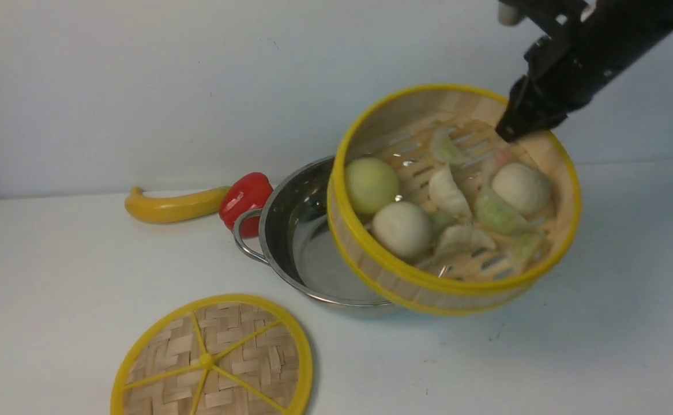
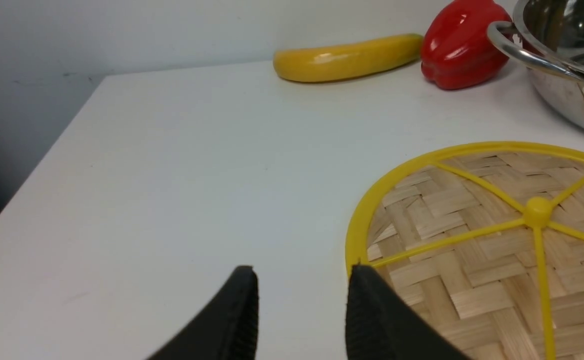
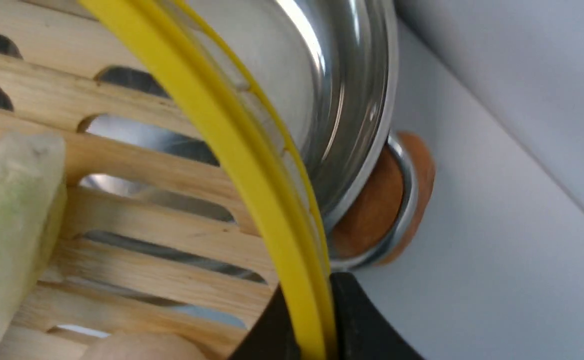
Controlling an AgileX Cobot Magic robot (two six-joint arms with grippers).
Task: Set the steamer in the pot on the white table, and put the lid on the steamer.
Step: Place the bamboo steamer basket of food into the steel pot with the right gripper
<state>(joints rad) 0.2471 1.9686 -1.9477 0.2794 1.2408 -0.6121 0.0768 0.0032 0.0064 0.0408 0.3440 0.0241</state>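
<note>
Steamer [image 1: 397,282] tilted over pot [image 1: 301,242], rim pinched in R tool [image 1: 509,128]; L tool [image 2: 302,280] parted, empty, by lid [image 1: 212,360].

no readable text, labels or numbers anywhere

Pot [image 1: 296,230] is polished steel, mirror-glossy inside and on its handle. Steamer [image 1: 382,276] has pale matt wood slats and wall with smooth yellow plastic rims, and lid [image 1: 238,363] is a rough matt bamboo weave with the same yellow plastic rim and spokes. Table [image 1: 53,288] is smooth matt white, banana [image 1: 169,206] and red pepper [image 1: 245,195] are shiny plastic, and left gripper [image 2: 302,280] is matt black, ribbed inside.
</note>
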